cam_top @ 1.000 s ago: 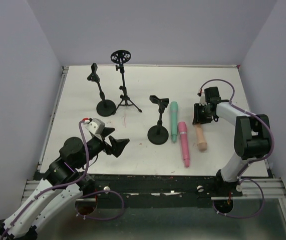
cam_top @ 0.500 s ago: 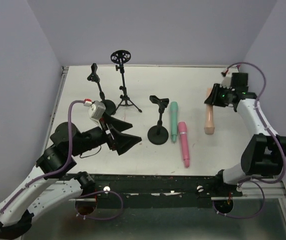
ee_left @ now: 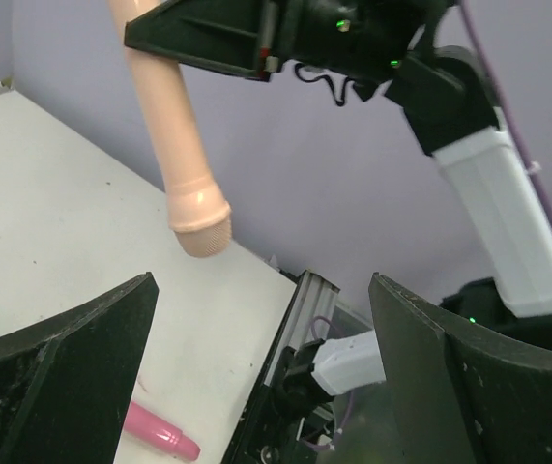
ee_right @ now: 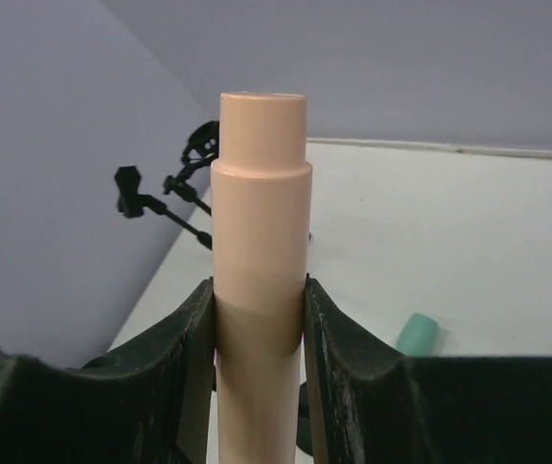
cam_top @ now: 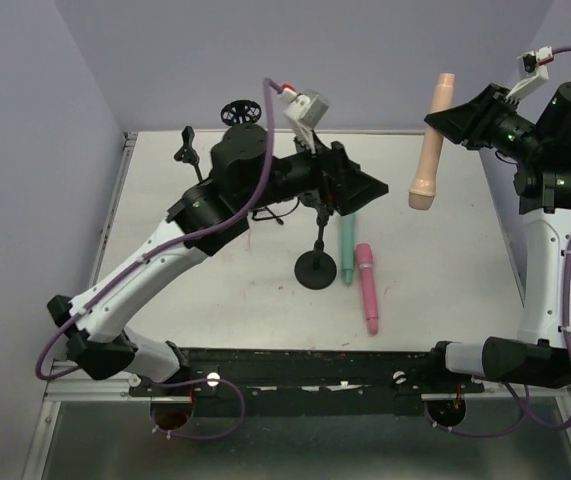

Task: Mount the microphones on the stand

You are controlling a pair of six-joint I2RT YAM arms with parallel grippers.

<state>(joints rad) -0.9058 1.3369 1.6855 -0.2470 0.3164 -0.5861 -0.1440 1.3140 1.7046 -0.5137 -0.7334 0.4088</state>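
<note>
My right gripper [cam_top: 457,120] is shut on the peach-beige microphone [cam_top: 429,150] and holds it high above the table's right side, head hanging down. In the right wrist view the fingers [ee_right: 184,377] clamp its shaft [ee_right: 260,232]. My left gripper [cam_top: 362,190] is open and empty, raised over the middle stand [cam_top: 315,268], whose clip it hides. The left wrist view faces the hanging peach microphone [ee_left: 174,126]. The teal-green microphone [cam_top: 347,252] and the pink microphone [cam_top: 367,287] lie side by side on the table, right of the stand's round base.
A second round-base stand with a clip [cam_top: 185,150] and a tripod stand with a ring holder [cam_top: 239,112] stand at the back left, partly behind my left arm. The table's front edge rail shows far ahead of the left gripper.
My right gripper has lifted the peach microphone from the table to high at the right. My left arm has swung up and right, over the middle stand.
</note>
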